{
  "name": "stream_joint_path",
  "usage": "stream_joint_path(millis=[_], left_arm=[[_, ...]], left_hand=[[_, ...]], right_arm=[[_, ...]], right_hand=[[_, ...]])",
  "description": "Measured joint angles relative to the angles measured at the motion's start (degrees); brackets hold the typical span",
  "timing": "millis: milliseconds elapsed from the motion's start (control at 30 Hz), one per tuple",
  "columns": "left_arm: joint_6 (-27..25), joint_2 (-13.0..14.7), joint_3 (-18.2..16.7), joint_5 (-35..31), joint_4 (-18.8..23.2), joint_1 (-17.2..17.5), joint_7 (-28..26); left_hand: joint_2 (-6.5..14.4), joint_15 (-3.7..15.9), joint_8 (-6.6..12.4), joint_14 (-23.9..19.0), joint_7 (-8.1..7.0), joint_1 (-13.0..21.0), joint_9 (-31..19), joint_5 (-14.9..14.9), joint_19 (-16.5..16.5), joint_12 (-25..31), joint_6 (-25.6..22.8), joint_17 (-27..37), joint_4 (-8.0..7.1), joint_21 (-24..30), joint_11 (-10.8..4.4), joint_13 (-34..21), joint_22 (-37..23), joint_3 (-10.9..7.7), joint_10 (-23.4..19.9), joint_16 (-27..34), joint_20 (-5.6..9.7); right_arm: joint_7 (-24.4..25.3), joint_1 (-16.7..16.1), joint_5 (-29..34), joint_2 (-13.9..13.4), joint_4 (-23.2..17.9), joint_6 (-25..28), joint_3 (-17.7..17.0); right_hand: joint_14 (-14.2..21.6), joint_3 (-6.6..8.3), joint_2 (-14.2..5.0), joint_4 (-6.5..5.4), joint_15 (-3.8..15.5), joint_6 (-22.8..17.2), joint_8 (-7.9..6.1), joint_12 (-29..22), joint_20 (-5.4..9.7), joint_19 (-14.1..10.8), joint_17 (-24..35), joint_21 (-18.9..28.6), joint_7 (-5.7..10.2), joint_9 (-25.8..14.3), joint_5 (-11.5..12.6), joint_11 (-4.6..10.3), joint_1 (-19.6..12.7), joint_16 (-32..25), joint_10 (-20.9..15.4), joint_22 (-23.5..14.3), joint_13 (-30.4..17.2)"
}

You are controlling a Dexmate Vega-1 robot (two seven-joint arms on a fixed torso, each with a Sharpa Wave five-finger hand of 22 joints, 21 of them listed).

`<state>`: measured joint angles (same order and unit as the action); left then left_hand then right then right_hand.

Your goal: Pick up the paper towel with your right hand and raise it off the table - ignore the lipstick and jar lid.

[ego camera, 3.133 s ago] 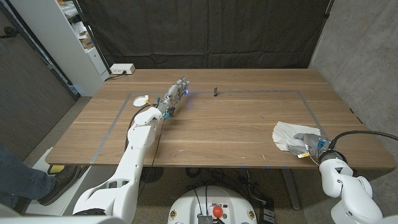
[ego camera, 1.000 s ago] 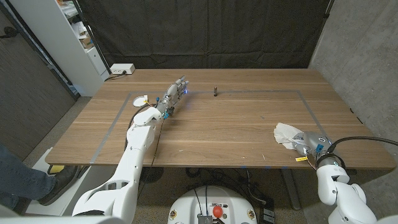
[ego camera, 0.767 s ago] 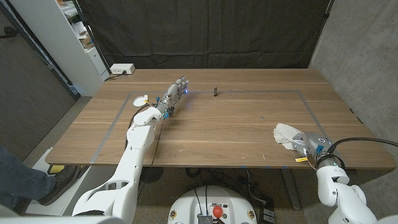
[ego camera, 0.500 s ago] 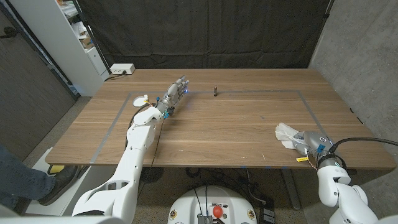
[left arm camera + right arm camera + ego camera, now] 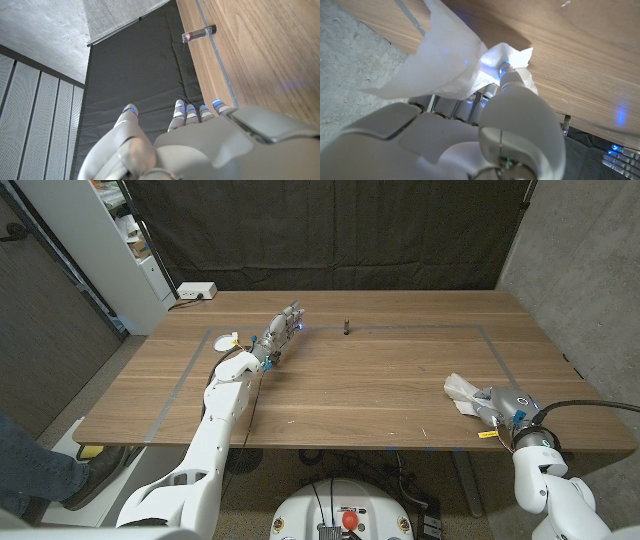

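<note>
One hand closed on the towel

My right hand now pinches the paper towel near the table's right front edge; three seconds ago it lay spread flat, now it is bunched. I judge lifting comes next. My left hand rests spread, far off.

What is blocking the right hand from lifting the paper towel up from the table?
Nothing visible. The right hand already grips the paper towel near the table's right edge, and no object lies on or above it.

White arms, grey hands, blue fingertip lights
</note>
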<state>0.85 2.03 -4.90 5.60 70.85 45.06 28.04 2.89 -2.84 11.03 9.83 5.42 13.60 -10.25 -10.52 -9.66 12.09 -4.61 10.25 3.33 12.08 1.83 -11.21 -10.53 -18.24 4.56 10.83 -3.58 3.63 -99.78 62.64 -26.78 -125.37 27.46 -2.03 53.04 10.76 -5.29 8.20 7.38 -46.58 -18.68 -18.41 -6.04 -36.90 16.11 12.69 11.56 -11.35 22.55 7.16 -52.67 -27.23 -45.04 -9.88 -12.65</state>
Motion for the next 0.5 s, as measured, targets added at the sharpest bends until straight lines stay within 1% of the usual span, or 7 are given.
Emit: stream_joint_path(millis=[100, 200, 333, 400, 467, 500], left_arm=[[0.08, 0.0, 0.0, 0.03, 0.0, 0.0, 0.05], [0.2, 0.0, 0.0, 0.07, 0.0, 0.0, 0.1], [0.33, 0.01, -0.01, 0.15, -0.03, -0.01, 0.17], [0.35, 0.02, -0.04, 0.21, -0.04, 0.0, 0.25], [0.38, 0.04, -0.09, 0.26, -0.05, 0.0, 0.33], [0.42, 0.05, -0.18, 0.31, -0.1, -0.01, 0.38]], left_hand=[[0.0, 0.0, 0.0, 0.0, 0.0, 0.0, 0.0, 0.0, 0.0, 0.0, 0.0, 0.0, 0.0, -0.22, 0.0, 0.0, 0.0, 0.0, 0.0, 0.0, 0.0], [0.0, 0.0, 0.0, 0.0, 0.0, 0.0, 0.0, 0.0, 0.0, 0.0, 0.0, 0.0, 0.0, -0.23, 0.0, 0.0, 0.0, 0.0, 0.0, 0.0, 0.0], [0.0, 0.0, 0.0, 0.0, 0.0, 0.0, 0.0, 0.0, 0.0, 0.0, 0.0, 0.0, -0.01, -0.23, 0.0, 0.0, 0.0, 0.0, 0.0, 0.0, 0.0], [0.0, 0.0, 0.0, 0.0, 0.0, 0.0, 0.0, 0.0, 0.0, 0.0, 0.0, 0.0, -0.01, -0.23, 0.0, 0.0, 0.0, 0.0, 0.0, 0.0, 0.0], [0.0, 0.0, 0.0, 0.0, 0.0, 0.0, 0.0, 0.0, 0.0, 0.0, 0.0, 0.0, -0.01, -0.23, 0.0, 0.0, 0.0, 0.0, 0.0, 0.0, 0.0], [0.0, 0.0, 0.0, 0.0, 0.0, 0.0, 0.0, 0.0, 0.0, 0.0, 0.0, 0.0, -0.01, -0.23, 0.0, 0.0, 0.01, 0.0, 0.0, 0.0, 0.0]], right_arm=[[0.15, -0.23, 0.33, 0.23, -0.49, -0.17, -0.19], [0.26, -0.45, 0.73, 0.42, -0.94, -0.35, -0.37], [0.4, -0.78, 1.42, 0.69, -1.59, -0.65, -0.59], [0.4, -0.98, 1.7, 0.85, -2.04, -0.74, -0.71], [0.4, -1.12, 2.04, 0.94, -2.42, -0.8, -0.78], [0.4, -1.28, 2.5, 1.02, -2.78, -0.95, -0.86]], right_hand=[[0.0, 0.0, 0.0, 0.0, 0.0, 0.0, 0.0, 0.0, 0.0, 0.0, 0.0, 0.0, 0.0, 0.0, -0.18, -0.31, 0.0, 0.0, -0.31, 0.0, 0.0], [0.0, 0.0, 0.0, 0.0, 0.0, -0.21, 0.0, 0.0, 0.0, 0.0, 0.0, 0.0, -0.21, 0.0, -0.18, -0.31, 0.0, 0.0, -0.31, 0.0, 0.0], [0.0, 0.0, 0.29, 0.0, 0.0, -0.51, 0.0, 0.0, -0.01, -0.01, -0.01, 0.0, 0.1, 0.0, -0.18, -0.31, -0.29, 0.0, -0.93, 0.0, 0.0], [0.0, 0.0, 0.29, 0.0, 0.0, -0.51, 0.27, 0.0, -0.11, -0.11, -0.01, 0.0, 0.1, 0.0, -0.25, -0.31, -0.29, 0.0, -0.93, 0.0, 0.0], [-0.01, 0.0, 0.28, 0.0, 0.0, -0.72, 0.27, 0.0, -0.11, -0.11, 0.07, 0.0, -0.1, 0.0, -0.52, -0.3, -0.31, 0.0, -0.93, -0.01, 0.01], [0.01, 0.0, -0.03, 0.0, -0.02, -0.72, 0.27, 0.0, -0.11, -0.11, 0.22, 0.0, -0.1, 0.0, -0.52, -0.3, -0.61, 0.0, -0.93, 0.0, 0.01]])
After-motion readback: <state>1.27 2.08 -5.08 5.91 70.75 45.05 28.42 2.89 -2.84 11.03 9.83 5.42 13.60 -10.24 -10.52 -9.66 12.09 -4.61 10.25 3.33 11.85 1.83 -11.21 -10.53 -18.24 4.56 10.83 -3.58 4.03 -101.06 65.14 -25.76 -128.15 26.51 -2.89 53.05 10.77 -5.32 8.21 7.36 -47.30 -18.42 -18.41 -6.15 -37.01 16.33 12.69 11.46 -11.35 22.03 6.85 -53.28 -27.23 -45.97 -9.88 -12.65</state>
